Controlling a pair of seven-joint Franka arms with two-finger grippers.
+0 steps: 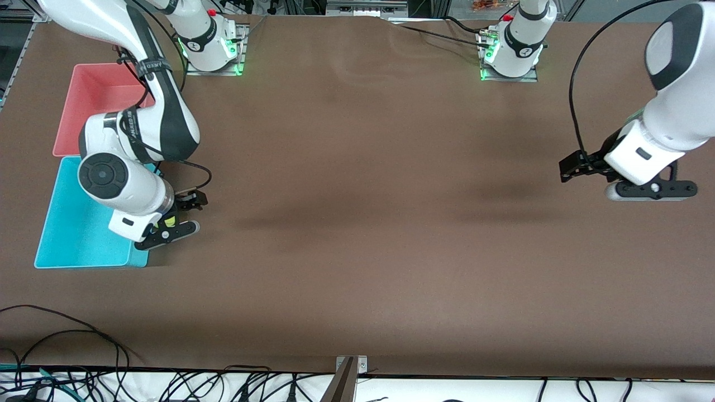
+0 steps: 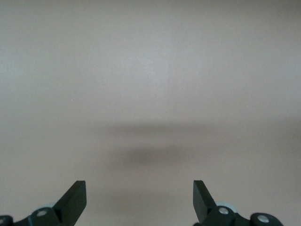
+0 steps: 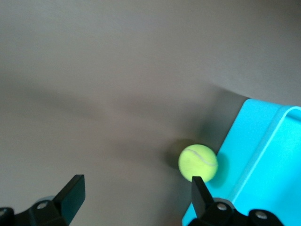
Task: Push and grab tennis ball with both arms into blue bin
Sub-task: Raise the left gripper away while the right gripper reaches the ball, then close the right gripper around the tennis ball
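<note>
Yellow-green tennis ball (image 3: 198, 162), cyan-blue bin (image 1: 78, 223), pink tub (image 1: 92, 89), brown table (image 1: 380, 223).

Both arms are glossy white with black joint bands and round dark end caps. Black cables trail to each black pincer; green lights glow at the bases.

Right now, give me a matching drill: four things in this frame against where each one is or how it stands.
Things:
1. ball
2. blue bin
3. pink bin
4. left gripper

Places or states:
A. farthest from the front camera, at the right arm's end
B. open over bare table, holding nothing
C. on the table against the blue bin's outer wall
D. between the pink bin and the front camera

Pairs: 1-C, 2-D, 3-A, 4-B
</note>
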